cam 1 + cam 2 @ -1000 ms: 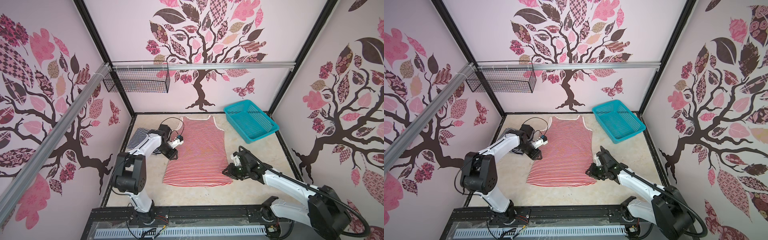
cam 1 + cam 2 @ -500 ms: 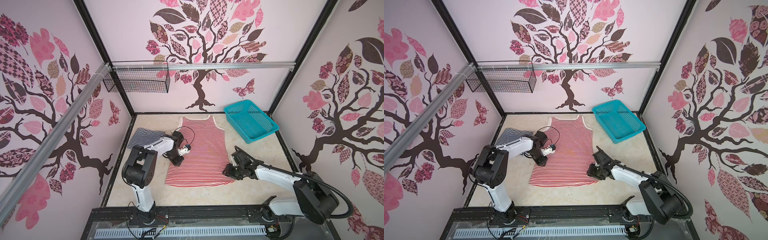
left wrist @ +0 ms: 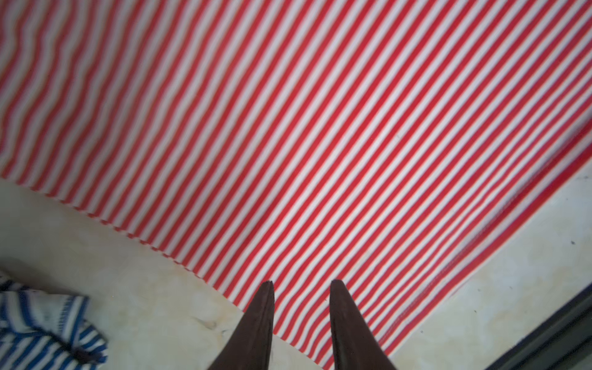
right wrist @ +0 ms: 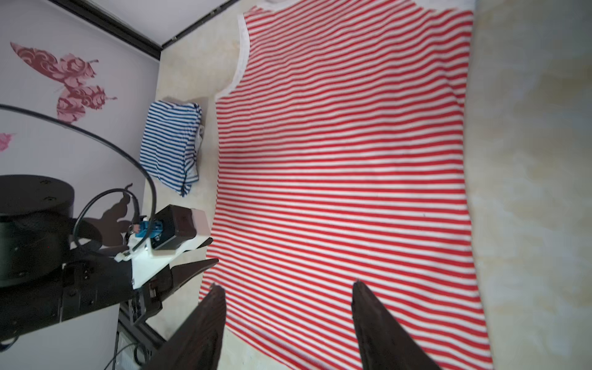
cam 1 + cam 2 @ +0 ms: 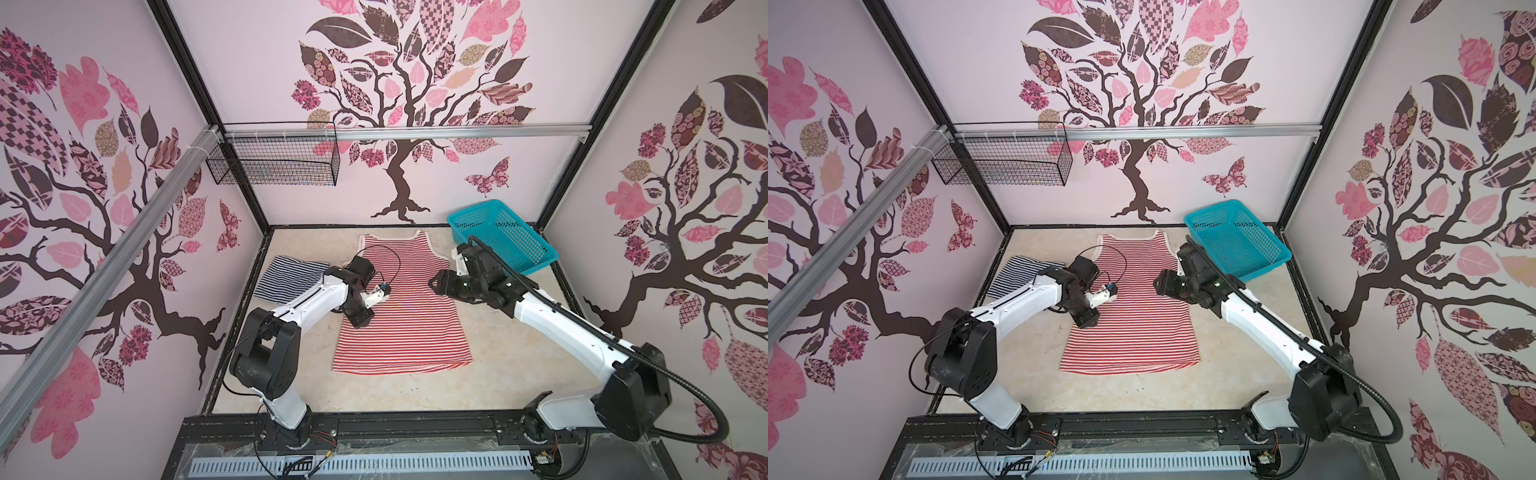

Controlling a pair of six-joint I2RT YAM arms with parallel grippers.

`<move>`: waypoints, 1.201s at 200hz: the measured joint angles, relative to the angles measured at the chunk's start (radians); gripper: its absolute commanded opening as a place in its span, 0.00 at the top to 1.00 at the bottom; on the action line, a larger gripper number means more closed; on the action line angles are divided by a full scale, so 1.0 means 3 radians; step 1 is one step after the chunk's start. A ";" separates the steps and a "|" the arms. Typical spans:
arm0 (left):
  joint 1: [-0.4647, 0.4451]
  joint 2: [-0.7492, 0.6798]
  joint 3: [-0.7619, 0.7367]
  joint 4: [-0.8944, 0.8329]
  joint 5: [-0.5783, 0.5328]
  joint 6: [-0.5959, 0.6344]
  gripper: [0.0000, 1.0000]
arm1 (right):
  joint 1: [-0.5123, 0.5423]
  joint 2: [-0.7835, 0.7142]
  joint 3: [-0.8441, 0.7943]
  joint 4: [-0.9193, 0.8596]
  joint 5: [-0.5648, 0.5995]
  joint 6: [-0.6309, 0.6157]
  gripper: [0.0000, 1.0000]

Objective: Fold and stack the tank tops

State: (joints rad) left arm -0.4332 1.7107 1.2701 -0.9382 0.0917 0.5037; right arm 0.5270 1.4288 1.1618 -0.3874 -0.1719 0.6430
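Looks like a robotics lab test cell: boxed in by black frame posts and wall panels with tree decals, crossed by an aluminium rail hung with a wire basket, two white robot arms mounted on a front base rail.

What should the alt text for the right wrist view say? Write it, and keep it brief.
A striped red top lies spread flat on the table, filling most of the view. The right gripper is open above it in the foreground. A folded navy top lies beside the red one, near the left arm.
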 measured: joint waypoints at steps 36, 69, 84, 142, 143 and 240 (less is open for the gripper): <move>0.0333 0.0684 0.0963 0.0268 0.0080 -0.0223 0.67 | 0.0029 0.0449 -0.0125 0.0187 -0.0126 0.0178 0.35; 0.0486 0.1442 0.1835 0.0267 0.0117 -0.0351 0.68 | 0.0223 0.0439 -0.0660 0.0370 -0.0233 0.0468 0.35; 0.0477 0.1714 0.2116 0.0239 0.0125 -0.0389 0.67 | 0.0329 0.0412 -0.0827 0.0422 -0.0233 0.0562 0.35; 0.0444 0.2068 0.2445 0.0148 -0.0005 -0.0431 0.68 | 0.0565 0.0128 -0.1321 0.0635 -0.0183 0.0838 0.35; 0.0444 0.2070 0.2445 0.0146 -0.0005 -0.0431 0.68 | 0.0563 0.0125 -0.1328 0.0635 -0.0182 0.0841 0.35; 0.0338 0.1335 0.0964 0.0296 -0.0098 -0.0309 0.69 | 0.0028 -0.0004 -0.1493 0.0338 -0.0072 0.0612 0.34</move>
State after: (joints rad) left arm -0.3317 2.1113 1.5593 -0.8494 0.0624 0.4110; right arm 0.5354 1.4277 0.7139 -0.2859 -0.1936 0.8265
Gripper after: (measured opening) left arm 0.314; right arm 0.656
